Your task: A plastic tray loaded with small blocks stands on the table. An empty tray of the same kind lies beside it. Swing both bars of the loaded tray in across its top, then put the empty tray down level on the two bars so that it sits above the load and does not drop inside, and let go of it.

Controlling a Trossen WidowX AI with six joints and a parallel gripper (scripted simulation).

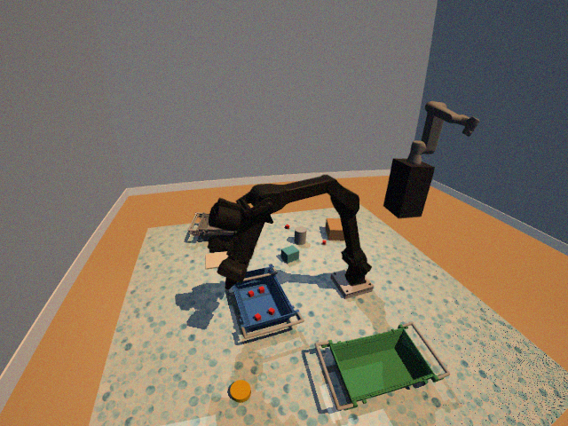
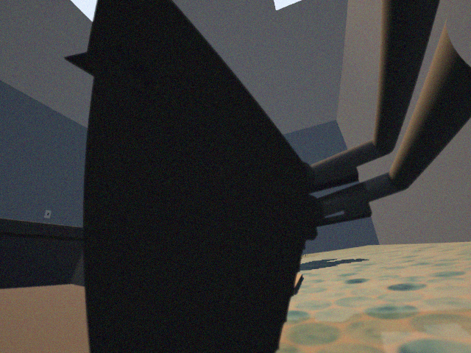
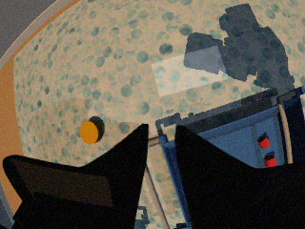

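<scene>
The loaded blue tray holds several small red blocks. Its far bar lies in across the top near the far end. Its near bar stands out beyond the near end. The empty green tray stands upright on the table, front right, with its bars out at both ends. My gripper points down above the blue tray's left side, its fingers a little apart with nothing between them. The arm hides part of that tray's far left corner.
A grey tray stands back left, partly behind the arm. A yellow disc lies in front. A teal block, grey cylinder, and orange-brown box stand behind. A large dark shape blocks much of the exterior view.
</scene>
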